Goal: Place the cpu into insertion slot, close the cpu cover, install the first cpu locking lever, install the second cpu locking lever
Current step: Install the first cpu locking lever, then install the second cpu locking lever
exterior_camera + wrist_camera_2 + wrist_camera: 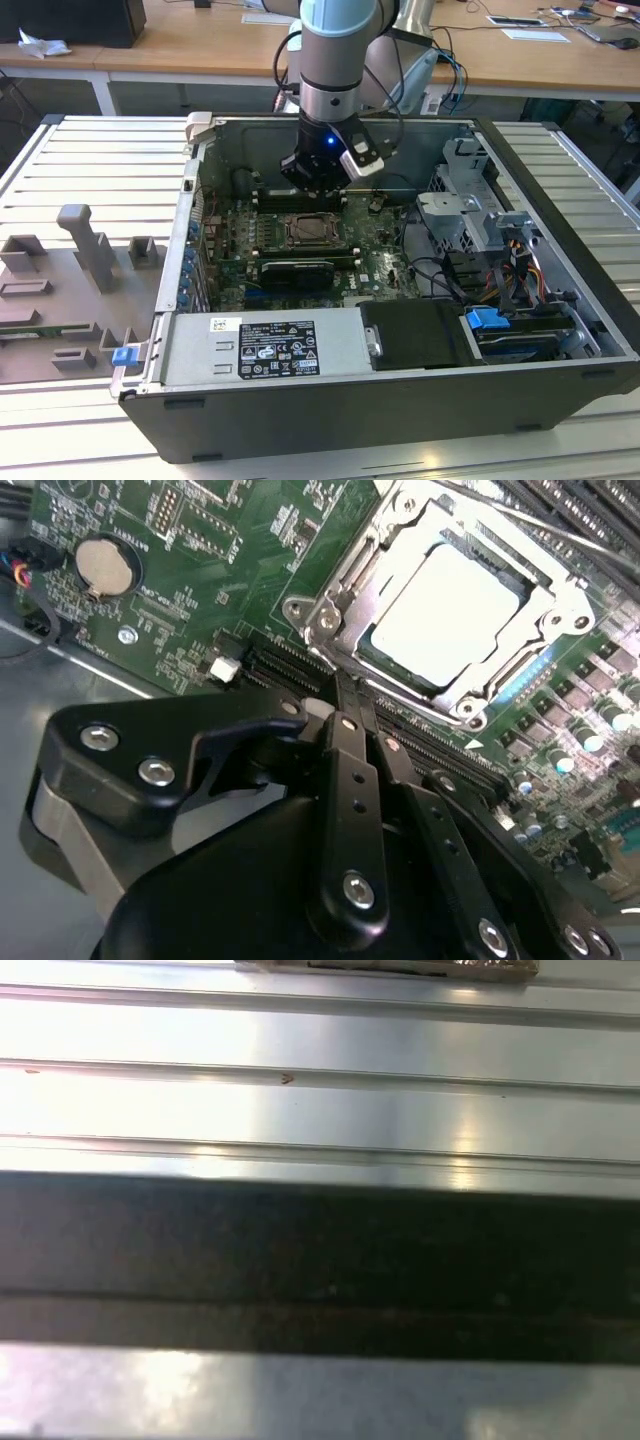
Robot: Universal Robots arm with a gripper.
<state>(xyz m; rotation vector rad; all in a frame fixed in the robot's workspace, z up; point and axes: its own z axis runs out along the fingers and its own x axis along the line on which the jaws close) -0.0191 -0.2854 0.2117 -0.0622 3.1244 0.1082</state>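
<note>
The cpu [445,605], a pale silver square, lies in the insertion slot [310,232] on the green board inside the open computer case. The silver cpu cover [340,590] lies flat around it as a frame, the chip showing through its window. A thin metal lever rod [560,542] runs along one side of the socket. My gripper [345,690] hovers just beside the socket with its black fingers [352,780] closed together and nothing between them. In the exterior view the gripper [318,192] hangs just behind the socket, above the board.
Long memory slots [300,198] flank the socket and a black card [295,270] lies in front of it. A labelled power supply [265,350] fills the case front; a drive cage and cables [490,250] stand at the exterior view's right. Grey fixtures [85,250] sit on the ribbed table.
</note>
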